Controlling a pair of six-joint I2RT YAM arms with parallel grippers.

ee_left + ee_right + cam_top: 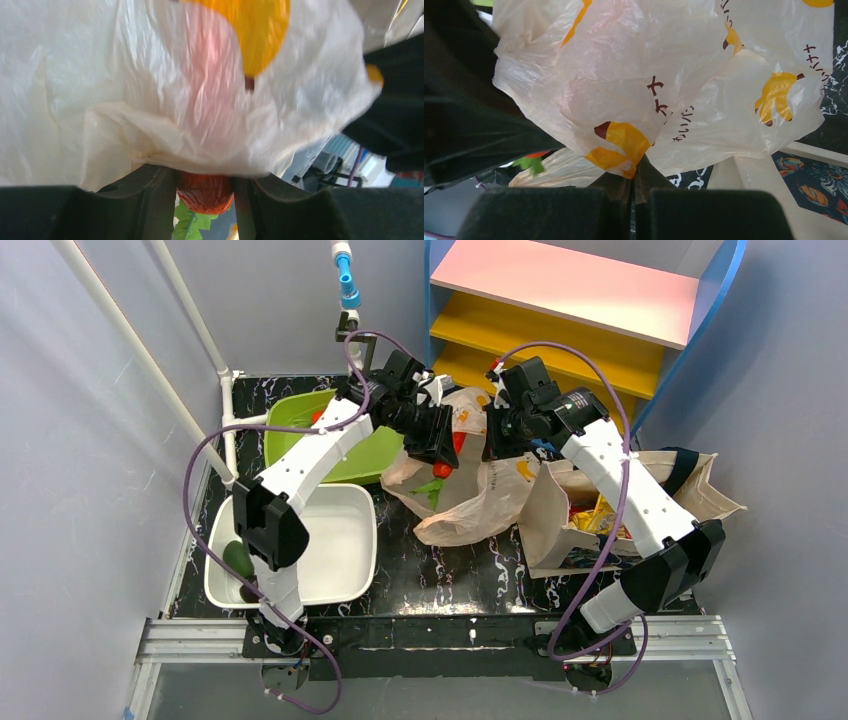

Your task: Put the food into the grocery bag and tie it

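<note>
The grocery bag (478, 502) lies crumpled mid-table, beige with yellow banana marks. My left gripper (443, 448) is shut on the long orange-red vegetable (443, 469), whose green leaves hang below. In the left wrist view the vegetable (205, 194) sits between the fingers (150, 200), its far end under the bag's plastic (165, 100). My right gripper (494, 444) is shut on a fold of the bag (624, 150) and holds it up. A dark green fruit (238, 558) and a dark brown ball (250, 592) lie in the white tub (345, 502). A yellow packet (600, 517) sits in the canvas tote (545, 520).
A green bin (300, 415) stands behind the white tub. The cream canvas tote with navy handles lies at the right under my right arm. A coloured shelf unit (570, 310) stands at the back. White pipes (150, 350) rise at the left.
</note>
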